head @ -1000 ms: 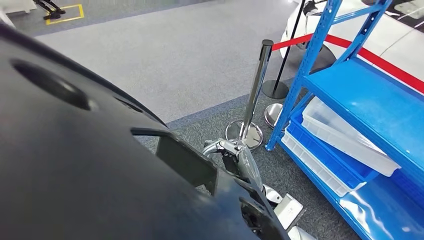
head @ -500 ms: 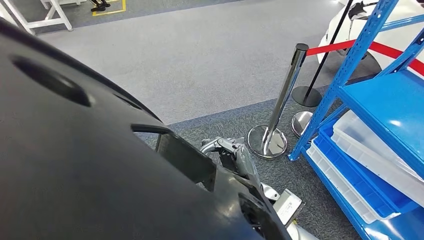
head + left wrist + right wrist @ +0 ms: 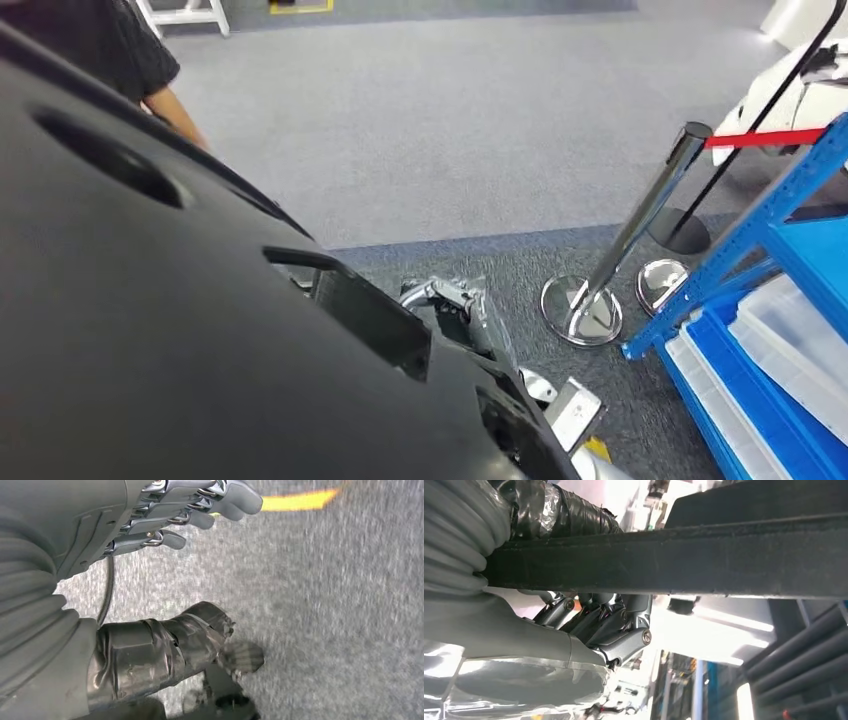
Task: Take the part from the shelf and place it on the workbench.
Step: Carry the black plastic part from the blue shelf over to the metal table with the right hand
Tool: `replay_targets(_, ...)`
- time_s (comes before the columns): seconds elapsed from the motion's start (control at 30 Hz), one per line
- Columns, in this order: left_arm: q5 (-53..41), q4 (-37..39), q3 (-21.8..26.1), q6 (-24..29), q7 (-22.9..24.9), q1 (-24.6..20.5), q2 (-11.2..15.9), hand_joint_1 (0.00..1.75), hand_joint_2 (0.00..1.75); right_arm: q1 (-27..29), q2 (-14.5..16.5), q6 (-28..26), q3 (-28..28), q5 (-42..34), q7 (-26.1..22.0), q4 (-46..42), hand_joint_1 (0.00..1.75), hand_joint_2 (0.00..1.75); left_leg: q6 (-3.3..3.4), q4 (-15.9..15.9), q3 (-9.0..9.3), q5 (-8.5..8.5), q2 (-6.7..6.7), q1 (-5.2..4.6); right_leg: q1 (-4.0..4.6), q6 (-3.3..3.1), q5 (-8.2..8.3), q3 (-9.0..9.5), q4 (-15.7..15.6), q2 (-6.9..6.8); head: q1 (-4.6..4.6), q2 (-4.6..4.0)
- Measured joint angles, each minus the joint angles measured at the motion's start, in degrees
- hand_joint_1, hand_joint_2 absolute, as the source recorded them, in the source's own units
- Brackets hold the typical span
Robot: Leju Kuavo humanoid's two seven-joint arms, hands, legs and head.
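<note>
- Right hand (image 3: pixel 589 625) grips the edge of the large black moulded plastic part (image 3: pixel 150 330), fingers (image 3: pixel 624 615) curled under the rim.
- Left hand (image 3: pixel 165 555) hangs with its fingers spread, holding nothing, above grey carpet (image 3: pixel 325 605).
- Since the earlier frames the whole view has swung: the blue steel shelf (image 3: pixel 780 220) now sits at the right edge, and a person's arm (image 3: pixel 175 110) has entered at upper left.
- Part fills the lower left of the head view, cut off by the frame and hiding most of the right hand.
</note>
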Motion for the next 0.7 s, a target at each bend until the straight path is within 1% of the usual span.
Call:
replay_targets(0.03, 0.02, 0.00, -0.07, 0.07, -0.01, -0.06, -0.05, 0.00, 1.75, 0.03, -0.02, 0.03, -0.02, -0.02, 0.00, -0.01, 1.75, 1.75, 0.23, -0.25, 0.20, 0.07, -0.62, 0.15, -0.12, 0.02, -1.51, -1.40, 3.14, 1.73, 0.02, -0.02)
replay_targets(0.07, 0.03, 0.00, -0.15, 0.14, -0.01, -0.19, -0.08, 0.00, 1.75, 0.07, -0.03, 0.05, -0.04, -0.04, 0.00, -0.01, 1.75, 1.75, 0.42, -0.31, 0.28, 0.08, -1.30, 0.21, -0.12, 0.03, -3.08, -3.40, 6.93, 2.98, -0.01, -0.04)
replay_targets(0.1, 0.04, 0.00, -0.22, 0.19, -0.01, -0.29, -0.09, 0.00, 1.75, 0.12, -0.04, 0.06, -0.05, -0.08, -0.01, -0.01, 1.75, 1.75, 0.49, -0.25, 0.28, 0.03, -2.09, 0.22, -0.16, 0.09, -4.02, -5.38, 10.27, 3.54, 0.04, -0.02)
replay_targets(0.13, 0.07, 0.00, -0.28, 0.22, -0.01, -0.33, -0.10, 0.00, 1.75, 0.15, -0.04, 0.07, -0.05, -0.10, -0.01, -0.01, 1.75, 1.75, 0.45, -0.15, 0.30, -0.05, -2.97, 0.25, -0.22, 0.18, -3.98, -6.76, 12.12, 3.75, 0.02, -0.01)
replay_targets(0.17, 0.13, 0.00, -0.31, 0.23, -0.01, -0.31, -0.11, 0.00, 1.75, 0.17, -0.03, 0.09, -0.05, -0.13, -0.02, -0.01, 1.75, 1.75, 0.33, 0.02, 0.34, -0.16, -3.86, 0.32, -0.32, 0.30, -2.81, -7.17, 11.90, 3.86, 0.01, -0.01)
replay_targets(0.2, 0.21, 0.00, -0.32, 0.23, -0.01, -0.27, -0.13, 0.00, 1.75, 0.17, -0.03, 0.10, -0.05, -0.16, -0.02, -0.01, 1.75, 1.75, 0.14, 0.30, 0.38, -0.34, -4.78, 0.45, -0.48, 0.43, -0.72, -6.59, 9.66, 4.08, -0.01, 0.00)
replay_targets(0.23, 0.28, 0.00, -0.33, 0.23, -0.01, -0.22, -0.15, 0.00, 1.75, 0.17, -0.03, 0.12, -0.05, -0.20, -0.03, -0.01, 1.75, 1.75, -0.15, 0.71, 0.37, -0.60, -5.67, 0.61, -0.74, 0.59, 1.58, -5.31, 6.06, 4.78, -0.01, 0.00)
replay_targets(0.27, 0.33, 0.00, -0.34, 0.23, -0.01, -0.23, -0.17, 0.00, 1.75, 0.17, -0.03, 0.14, -0.05, -0.25, -0.03, -0.01, 1.75, 1.75, -0.51, 1.31, 0.15, -0.91, -6.49, 0.69, -0.99, 0.74, 3.08, -4.01, 2.69, 6.21, -0.03, -0.01)
replay_targets(0.3, 0.34, 0.00, -0.35, 0.23, 0.00, -0.28, -0.19, 0.00, 1.75, 0.20, -0.04, 0.15, -0.05, -0.31, -0.06, -0.01, 1.75, 1.75, -0.86, 1.84, -0.21, -1.14, -7.25, 0.75, -1.20, 0.73, 3.87, -3.06, 0.28, 7.53, -0.12, 0.01)
replay_targets(0.33, 0.34, 0.00, -0.36, 0.23, 0.01, -0.32, -0.20, 0.00, 1.75, 0.22, -0.05, 0.15, -0.05, -0.38, -0.12, -0.01, 1.75, 1.75, -1.23, 2.26, -0.66, -1.26, -7.92, 0.85, -1.26, 0.62, 3.94, -2.59, -0.99, 8.55, -0.20, 0.03)
replay_targets(0.37, 0.31, 0.00, -0.39, 0.23, 0.02, -0.28, -0.20, 0.00, 1.75, 0.24, -0.06, 0.15, -0.05, -0.45, -0.20, -0.01, 1.75, 1.75, -1.61, 2.39, -1.06, -1.20, -8.57, 0.96, -1.15, 0.36, 3.65, -2.50, -1.17, 8.94, -0.37, 0.04)
replay_targets(0.4, 0.27, 0.00, -0.44, 0.23, 0.03, -0.16, -0.16, 0.00, 1.75, 0.25, -0.07, 0.15, -0.05, -0.51, -0.28, -0.01, 1.75, 1.75, -1.93, 2.31, -1.38, -1.06, -9.21, 1.11, -1.14, -0.05, 3.70, -2.46, -1.25, 8.39, -0.51, 0.08)
replay_targets(0.43, 0.23, 0.00, -0.50, 0.26, 0.04, 0.04, -0.16, 0.00, 1.75, 0.23, -0.06, 0.14, -0.05, -0.57, -0.34, -0.01, 1.75, 1.75, -2.20, 2.37, -1.57, -1.04, -9.21, 1.22, -1.11, -0.41, 3.79, -2.31, -1.46, 7.69, -0.61, 0.08)
replay_targets(0.47, 0.19, 0.00, -0.56, 0.28, 0.04, 0.18, -0.18, 0.00, 1.75, 0.23, -0.04, 0.14, -0.05, -0.62, -0.39, -0.02, 1.75, 1.75, -2.47, 2.99, -1.93, -1.38, -8.14, 1.15, -1.14, -0.80, 3.86, -2.08, -1.69, 6.97, -0.79, 0.08)
replay_targets(0.5, 0.13, 0.00, -0.60, 0.32, 0.05, 0.19, -0.21, 0.00, 1.75, 0.25, -0.02, 0.15, -0.05, -0.67, -0.42, -0.02, 1.75, 1.75, -2.67, 4.66, -2.77, -2.26, -6.40, 1.07, -1.15, -1.14, 3.91, -1.85, -1.95, 6.18, -0.93, 0.08)
replay_targets(0.53, 0.09, 0.00, -0.63, 0.37, 0.06, 0.09, -0.27, 0.00, 1.75, 0.26, 0.00, 0.16, -0.05, -0.72, -0.45, -0.02, 1.75, 1.75, -2.86, 7.48, -4.14, -3.66, -4.25, 1.02, -0.98, -1.41, 3.87, -1.66, -2.09, 5.34, -1.07, 0.07)
replay_targets(0.57, 0.04, 0.00, -0.65, 0.39, 0.05, -0.07, -0.31, 0.00, 1.75, 0.29, 0.02, 0.18, -0.05, -0.78, -0.48, -0.02, 1.75, 1.75, -3.05, 11.19, -6.09, -5.32, -2.49, 1.01, -0.77, -1.64, 3.78, -1.56, -2.15, 4.47, -1.19, 0.07)
replay_targets(0.6, 0.02, 0.00, -0.67, 0.42, 0.05, -0.19, -0.33, 0.00, 1.75, 0.31, 0.02, 0.21, -0.05, -0.87, -0.50, -0.02, 1.75, 1.75, -3.16, 14.75, -8.03, -6.63, -1.64, 1.09, -0.55, -1.80, 3.68, -1.52, -2.16, 3.56, -1.22, 0.07)
replay_targets(0.63, 0.02, 0.00, -0.69, 0.45, 0.05, -0.21, -0.35, 0.00, 1.75, 0.31, 0.02, 0.26, -0.05, -0.97, -0.52, -0.01, 1.75, 1.75, -3.18, 17.12, -9.37, -7.17, -1.26, 1.13, -0.38, -1.90, 3.58, -1.49, -2.16, 2.68, -1.25, 0.07)
replay_targets(0.67, 0.03, 0.00, -0.71, 0.49, 0.05, -0.16, -0.37, 0.00, 1.75, 0.32, 0.02, 0.31, -0.05, -1.07, -0.54, -0.01, 1.75, 1.75, -3.11, 17.53, -9.67, -6.70, -1.12, 1.14, -0.26, -1.94, 3.47, -1.42, -2.16, 1.88, -1.26, 0.07)
replay_targets(0.7, 0.05, 0.00, -0.72, 0.56, 0.05, -0.07, -0.38, 0.00, 1.75, 0.31, 0.03, 0.36, -0.05, -1.16, -0.55, -0.01, 1.75, 1.75, -2.91, 15.63, -8.73, -5.25, -0.94, 1.10, -0.17, -1.95, 3.34, -1.28, -2.16, 1.14, -1.28, 0.07)
